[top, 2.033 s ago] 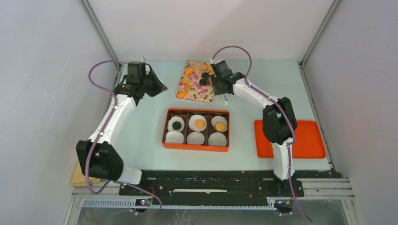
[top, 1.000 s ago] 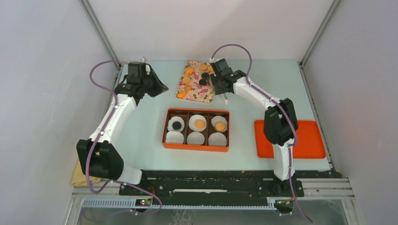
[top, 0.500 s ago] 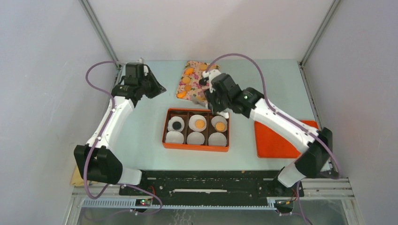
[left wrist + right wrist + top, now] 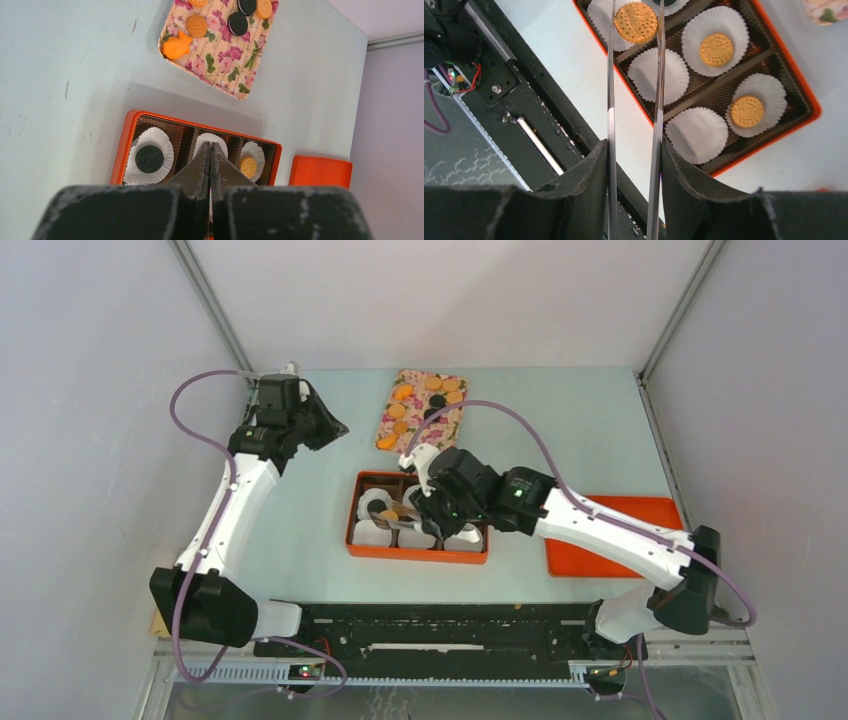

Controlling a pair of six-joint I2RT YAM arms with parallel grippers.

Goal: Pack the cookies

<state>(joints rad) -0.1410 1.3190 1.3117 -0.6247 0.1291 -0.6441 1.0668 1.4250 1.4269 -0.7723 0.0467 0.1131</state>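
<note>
My right gripper [image 4: 428, 504] is shut on thin metal tongs [image 4: 610, 125]. The tongs' tips pinch an orange-tan cookie [image 4: 636, 22] above the left end of the orange box [image 4: 417, 558]. The box holds white paper cups: a black cookie [image 4: 149, 159] lies in the back left one, and tan cookies [image 4: 716, 49] [image 4: 747, 111] lie in two others. The front cups [image 4: 659, 76] are empty. More cookies lie on the floral tray [image 4: 420, 412] behind the box. My left gripper [image 4: 335, 427] is shut and empty, high at the far left.
An orange lid [image 4: 617, 537] lies to the right of the box. The black rail [image 4: 524, 130] runs along the table's near edge, below the tongs. A fish-shaped orange cookie [image 4: 176, 47] lies at the floral tray's left corner.
My right arm has swung from the floral tray toward me, and the tongs now hold a tan cookie over the box. My left arm has drifted slightly to the left.
</note>
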